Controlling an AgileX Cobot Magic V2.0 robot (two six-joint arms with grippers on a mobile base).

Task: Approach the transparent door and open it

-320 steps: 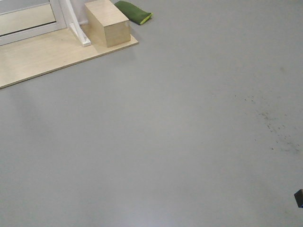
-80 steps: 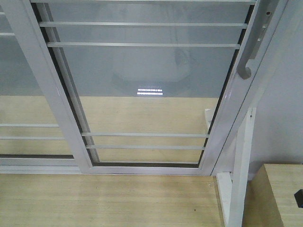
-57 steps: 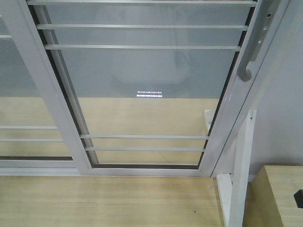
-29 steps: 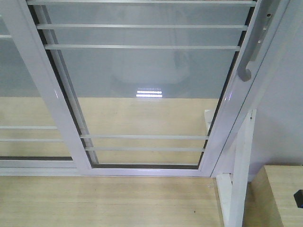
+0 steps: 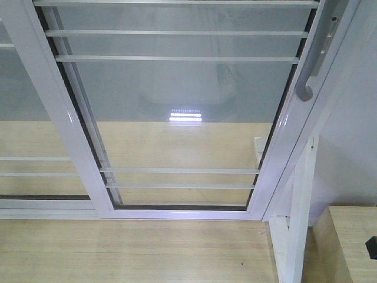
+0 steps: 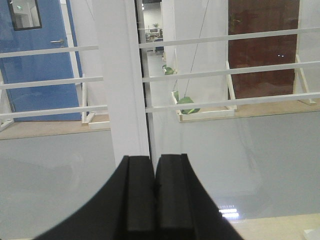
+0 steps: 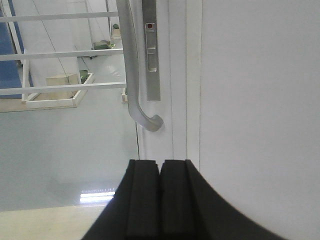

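The transparent door (image 5: pixel 177 118) fills most of the front view, its bottom rail partway across a pale wooden floor strip (image 5: pixel 135 253) that lies bare before it. On the left its stile overlaps a neighbouring glass panel (image 5: pixel 23 124) (same white frame and thin bars). On the right its stile runs up against the outer frame, with a white wall (image 5: pixel 353 135) just beyond. Room is tighter at the lower right, where a white post (image 5: pixel 297 218) stands near the door's corner and a light wooden box (image 5: pixel 347 242) sits just beside the post. Through the glass a grey floor stretches away, catching a bright reflection of lights. The left wrist view shows a blue door (image 6: pixel 35 60) and a brown door (image 6: pixel 262 50) well beyond. The door stands upright, long axis vertical, crossed by pairs of thin horizontal bars. Its handle (image 7: pixel 131 65) runs vertically along the right stile, its lower end curling back toward the frame beside a narrow lock plate (image 7: pixel 151 50). The left gripper (image 6: pixel 154 165), black fingers pressed together, faces a white stile. The right gripper (image 7: pixel 160 167), fingers likewise pressed together and holding nothing, shows below the handle's curled end, with a gap between them.
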